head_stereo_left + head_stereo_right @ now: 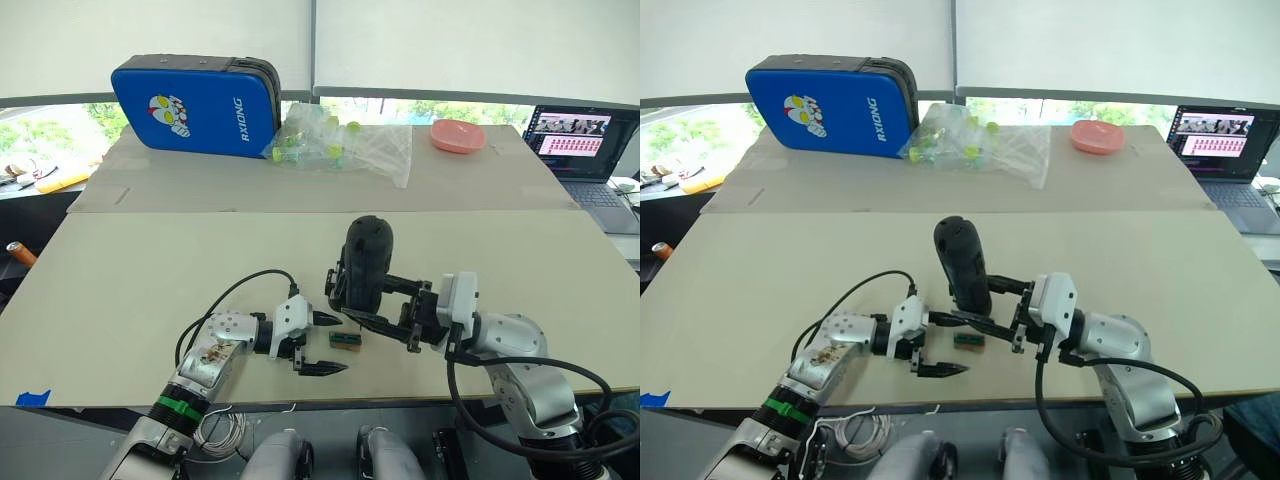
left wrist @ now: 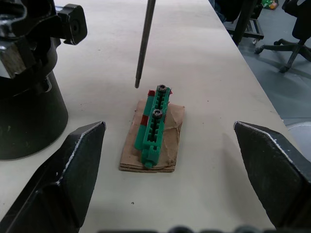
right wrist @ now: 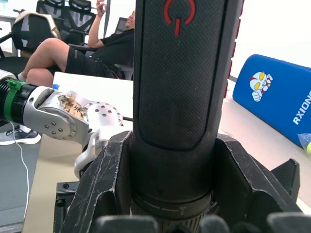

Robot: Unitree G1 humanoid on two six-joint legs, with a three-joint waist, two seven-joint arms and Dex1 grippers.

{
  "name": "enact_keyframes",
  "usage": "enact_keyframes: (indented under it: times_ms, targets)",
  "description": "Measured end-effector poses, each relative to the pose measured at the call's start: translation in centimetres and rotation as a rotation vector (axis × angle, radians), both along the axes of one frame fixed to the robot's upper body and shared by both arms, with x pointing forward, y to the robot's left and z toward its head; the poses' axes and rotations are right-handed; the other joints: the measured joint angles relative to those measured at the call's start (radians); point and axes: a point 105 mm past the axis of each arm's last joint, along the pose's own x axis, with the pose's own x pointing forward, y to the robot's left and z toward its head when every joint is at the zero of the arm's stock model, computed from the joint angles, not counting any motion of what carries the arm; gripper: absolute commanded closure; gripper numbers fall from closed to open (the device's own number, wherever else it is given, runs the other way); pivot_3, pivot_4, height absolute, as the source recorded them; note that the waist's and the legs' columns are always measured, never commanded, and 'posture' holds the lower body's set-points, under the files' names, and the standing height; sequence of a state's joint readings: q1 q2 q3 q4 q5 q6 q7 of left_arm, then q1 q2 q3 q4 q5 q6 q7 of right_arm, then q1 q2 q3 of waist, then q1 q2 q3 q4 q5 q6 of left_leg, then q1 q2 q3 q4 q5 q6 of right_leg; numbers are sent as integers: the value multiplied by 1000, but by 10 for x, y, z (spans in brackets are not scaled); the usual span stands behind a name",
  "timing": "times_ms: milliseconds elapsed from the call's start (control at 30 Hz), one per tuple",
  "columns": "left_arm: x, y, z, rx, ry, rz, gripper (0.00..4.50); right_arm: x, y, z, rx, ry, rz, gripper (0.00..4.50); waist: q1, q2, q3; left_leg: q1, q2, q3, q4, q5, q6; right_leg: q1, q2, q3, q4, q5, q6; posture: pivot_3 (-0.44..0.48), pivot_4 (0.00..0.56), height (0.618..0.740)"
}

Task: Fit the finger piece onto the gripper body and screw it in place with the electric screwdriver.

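Near the table's (image 1: pixel 120 280) front edge, my right gripper (image 1: pixel 352 300) is clenched round the electric screwdriver (image 1: pixel 366 262), held upright; its casing bears a red power symbol. Its thin bit hangs just above a small green block (image 2: pixel 154 124) on brown card, which lies between my left gripper's (image 1: pixel 322 343) widely spread fingers (image 2: pixel 63 179). Farther back stands a blue case (image 1: pixel 196 104) lettered "RXIONG".

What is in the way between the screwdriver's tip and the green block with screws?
Nothing visible. The screwdriver holds its bit close beside the green block, with only air between. The left gripper has its fingers open on either side of the block, not across it.
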State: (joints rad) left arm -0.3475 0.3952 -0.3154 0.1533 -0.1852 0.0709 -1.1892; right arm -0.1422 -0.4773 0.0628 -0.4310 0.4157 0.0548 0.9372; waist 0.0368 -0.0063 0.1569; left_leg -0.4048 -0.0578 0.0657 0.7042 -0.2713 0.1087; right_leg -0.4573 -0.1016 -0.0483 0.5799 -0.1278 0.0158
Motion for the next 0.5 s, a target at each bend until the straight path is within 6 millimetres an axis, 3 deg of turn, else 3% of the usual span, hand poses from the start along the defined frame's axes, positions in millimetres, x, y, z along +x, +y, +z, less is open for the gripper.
enact_keyframes:
  times_ms: [367,500]
  targets:
    - [2,2,0,-6,3,10,0,-8,-16,38,128,-1,-30,2619,-1,0,0,0,0,0,0,0,0,0,0,0,0,0,0,0,150,740]
    - [3,3,1,-11,2,14,0,-8,-13,53,148,25,-1,2619,0,0,0,0,1,0,-1,0,0,0,0,0,0,0,0,0,150,740]
